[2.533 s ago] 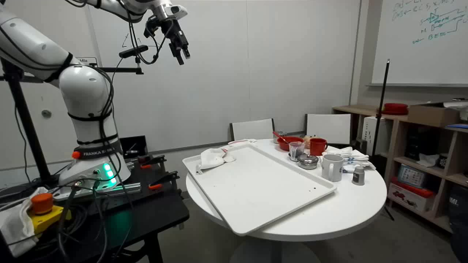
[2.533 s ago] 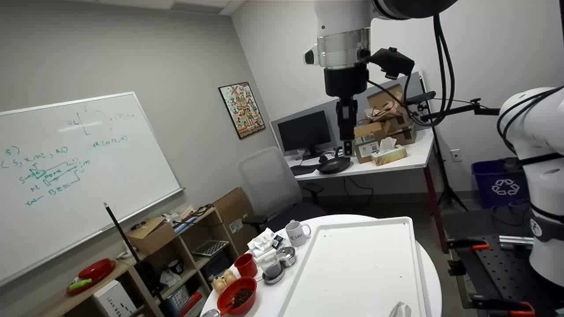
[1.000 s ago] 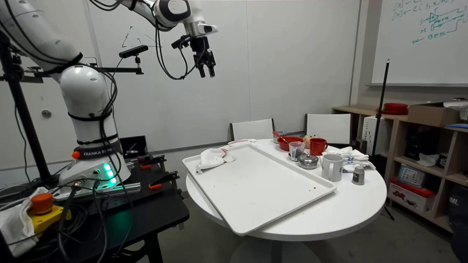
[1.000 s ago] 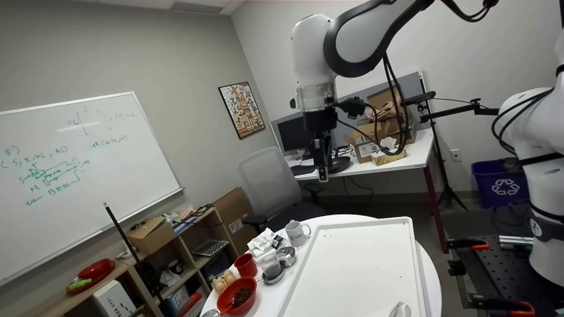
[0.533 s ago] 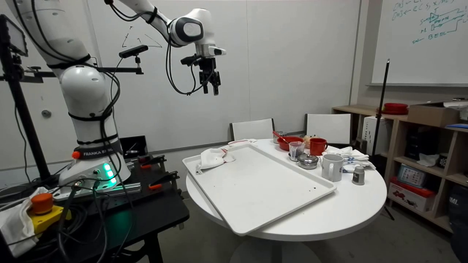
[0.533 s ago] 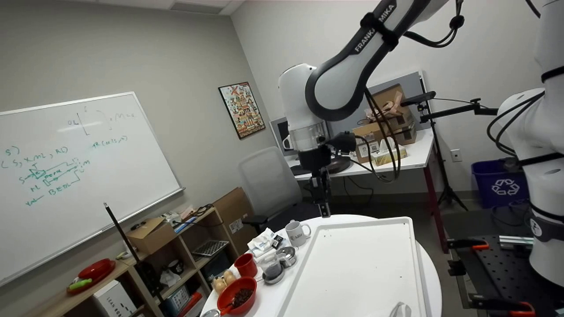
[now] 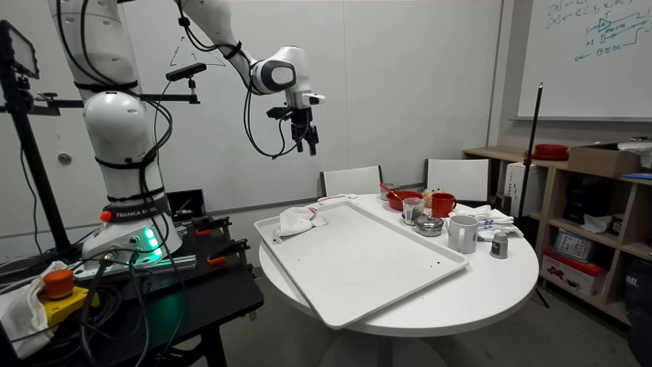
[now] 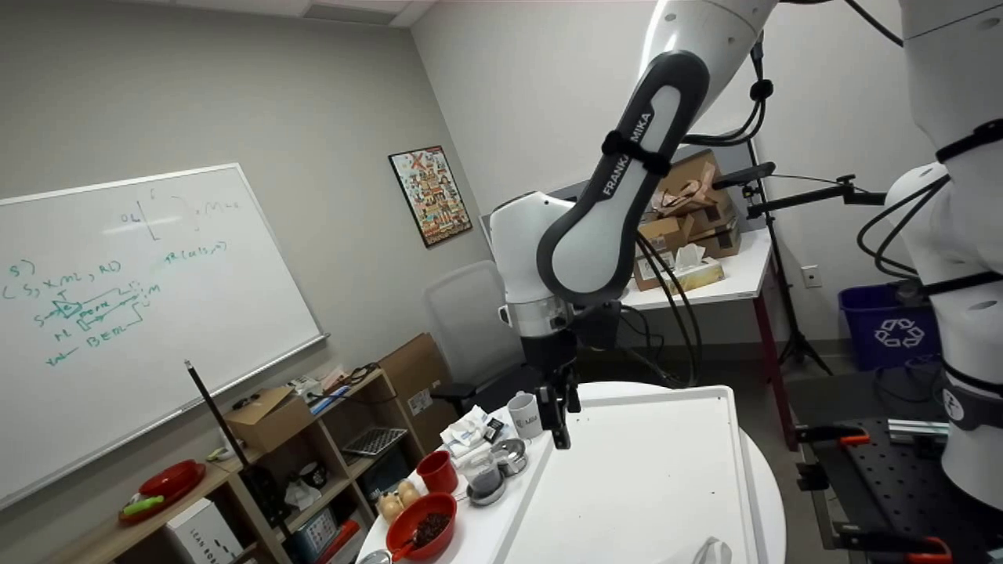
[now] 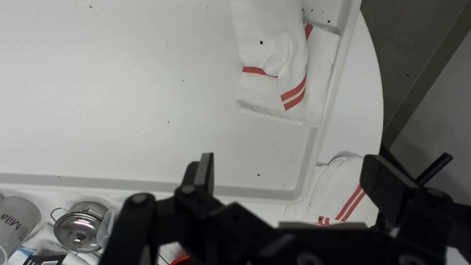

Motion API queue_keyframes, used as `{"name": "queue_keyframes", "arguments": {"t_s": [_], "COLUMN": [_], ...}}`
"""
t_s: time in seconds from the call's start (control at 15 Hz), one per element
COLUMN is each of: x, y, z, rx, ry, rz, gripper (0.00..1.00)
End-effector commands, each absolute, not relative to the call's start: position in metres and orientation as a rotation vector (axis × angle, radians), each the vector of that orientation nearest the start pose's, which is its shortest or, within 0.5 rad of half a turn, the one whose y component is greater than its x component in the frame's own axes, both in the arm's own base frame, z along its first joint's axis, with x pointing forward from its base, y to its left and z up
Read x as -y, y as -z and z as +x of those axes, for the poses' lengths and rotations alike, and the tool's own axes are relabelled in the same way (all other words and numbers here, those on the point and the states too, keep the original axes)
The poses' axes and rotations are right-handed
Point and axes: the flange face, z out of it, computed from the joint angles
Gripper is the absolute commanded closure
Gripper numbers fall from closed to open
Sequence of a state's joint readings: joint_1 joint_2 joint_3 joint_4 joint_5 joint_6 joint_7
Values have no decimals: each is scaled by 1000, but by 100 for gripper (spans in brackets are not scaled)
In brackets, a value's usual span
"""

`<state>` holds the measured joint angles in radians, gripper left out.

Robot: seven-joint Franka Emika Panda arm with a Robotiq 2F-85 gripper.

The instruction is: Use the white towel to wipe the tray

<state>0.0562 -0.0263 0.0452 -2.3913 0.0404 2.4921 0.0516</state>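
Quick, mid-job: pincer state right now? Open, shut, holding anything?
Pincer: open, holding nothing.

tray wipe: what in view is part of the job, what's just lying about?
Job: gripper, open; tray; dark specks on it, probably the mess; white towel in it, likely the one meant.
Lying about: second towel beside the tray; red bowl; red mug; gray mug.

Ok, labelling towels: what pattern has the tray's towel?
White towel with red stripes, clearest in wrist view.
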Motion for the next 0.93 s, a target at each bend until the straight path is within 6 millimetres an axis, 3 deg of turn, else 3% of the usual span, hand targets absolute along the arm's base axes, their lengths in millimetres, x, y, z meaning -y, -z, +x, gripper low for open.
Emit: {"name": "queue_keyframes", "arguments": {"t_s": [0.0, 0.73, 0.87], "x": [-52, -62, -63], "y": [-319, -252, -249], "z": [517, 503, 498], "rx": [-78, -208, -191], "ry": [235, -44, -58], "rz": [-3058, -3008, -3012], "gripper": [0, 0, 0]}}
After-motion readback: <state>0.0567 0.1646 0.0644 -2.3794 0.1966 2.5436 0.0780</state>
